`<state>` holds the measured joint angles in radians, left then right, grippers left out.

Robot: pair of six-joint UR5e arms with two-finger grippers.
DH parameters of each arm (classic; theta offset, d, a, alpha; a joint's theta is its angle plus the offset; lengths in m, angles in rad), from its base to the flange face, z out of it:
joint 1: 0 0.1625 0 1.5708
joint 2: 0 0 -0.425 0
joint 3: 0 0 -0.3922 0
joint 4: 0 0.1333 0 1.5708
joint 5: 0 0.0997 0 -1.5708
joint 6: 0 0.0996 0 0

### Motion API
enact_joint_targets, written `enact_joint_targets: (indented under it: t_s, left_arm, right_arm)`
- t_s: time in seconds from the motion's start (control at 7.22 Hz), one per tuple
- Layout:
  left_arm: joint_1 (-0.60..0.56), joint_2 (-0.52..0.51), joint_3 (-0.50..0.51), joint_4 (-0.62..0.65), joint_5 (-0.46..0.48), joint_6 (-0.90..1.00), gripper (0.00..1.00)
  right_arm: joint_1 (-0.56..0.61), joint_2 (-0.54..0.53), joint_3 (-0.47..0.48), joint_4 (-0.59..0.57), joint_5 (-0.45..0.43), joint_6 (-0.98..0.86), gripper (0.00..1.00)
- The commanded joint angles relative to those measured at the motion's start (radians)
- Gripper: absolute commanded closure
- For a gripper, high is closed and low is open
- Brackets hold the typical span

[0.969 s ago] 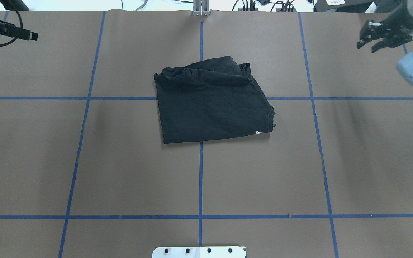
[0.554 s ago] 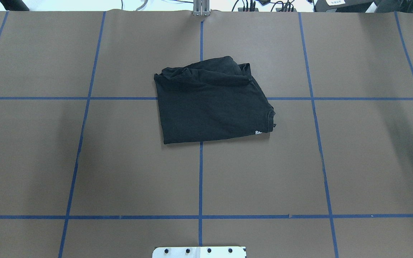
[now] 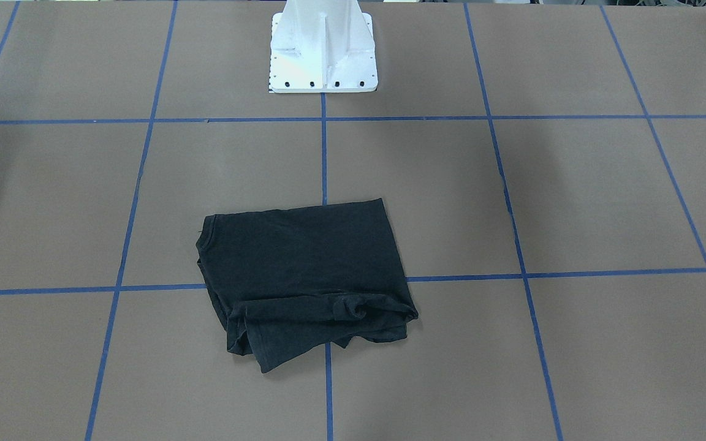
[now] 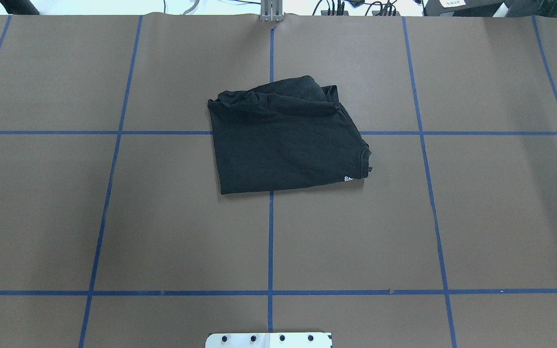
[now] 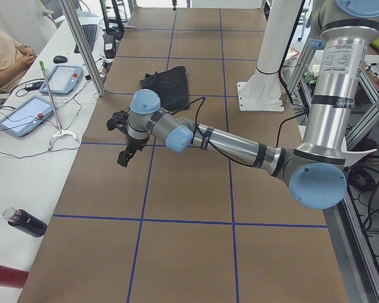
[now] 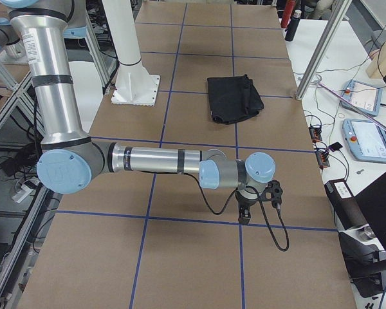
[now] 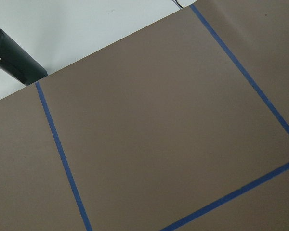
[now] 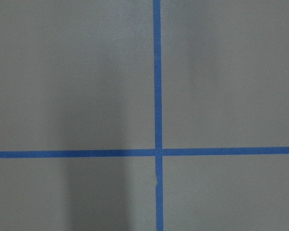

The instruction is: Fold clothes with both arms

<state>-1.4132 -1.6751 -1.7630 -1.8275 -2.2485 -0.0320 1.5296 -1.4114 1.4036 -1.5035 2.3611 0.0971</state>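
Progress: you can judge the folding essentially done. The T-shirt lies as a compact, roughly rectangular packet with no sleeve spread out, and neither arm touches it.
Remaining: the packet's far edge, toward the operators' side, is bunched and rolled, with a loose flap showing in the front-facing view. If you want a tidy result, that edge needs flattening; otherwise nothing is left.
T-shirt position: mid-table, straddling the centre tape line, well apart from both side edges and nearer the far edge than the robot's edge.
T-shirt material: soft black knit, matte, plain on the upper face. A small white scrap of print peeks out at the near right corner. The collar rim shows on the right side.
Left gripper: held over the table near its left end, well apart from the T-shirt. It shows clearly only in a side view, but the fingers are spread.
Right gripper: held over the table near its right end, nothing visibly in it. Again the fingers are spread.
Table: flat brown sheet, matte, divided by blue tape into a grid.
Base: white pedestal, bolted plate, at the robot's edge.
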Motion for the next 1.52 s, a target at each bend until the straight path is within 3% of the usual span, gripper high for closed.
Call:
enact_joint_targets:
  t_s: [0.0,0.28,0.42,0.69,0.97,1.38]
  left_arm:
    - [-0.003,0.11,-0.062,0.033,-0.032,0.007,0.0]
    - [-0.004,0.15,-0.064,0.031,-0.04,-0.002,0.0]
    - [-0.006,0.172,-0.058,0.033,-0.107,-0.003,0.0]
    - [-0.009,0.207,-0.075,0.031,-0.166,-0.008,0.0]
    - [-0.093,0.184,-0.076,0.045,-0.166,-0.008,0.0]
    - [-0.106,0.176,-0.012,0.002,-0.177,0.004,0.0]
  right_arm:
    - [0.003,-0.109,0.134,-0.004,-0.014,-0.003,0.0]
    - [-0.064,-0.155,0.223,-0.091,-0.033,-0.005,0.0]
    - [-0.086,-0.155,0.279,-0.189,-0.033,-0.032,0.0]
    - [-0.059,-0.14,0.272,-0.349,-0.043,-0.245,0.0]
    - [-0.052,-0.138,0.269,-0.363,-0.046,-0.24,0.0]
    - [-0.039,-0.129,0.313,-0.359,-0.036,-0.252,0.0]
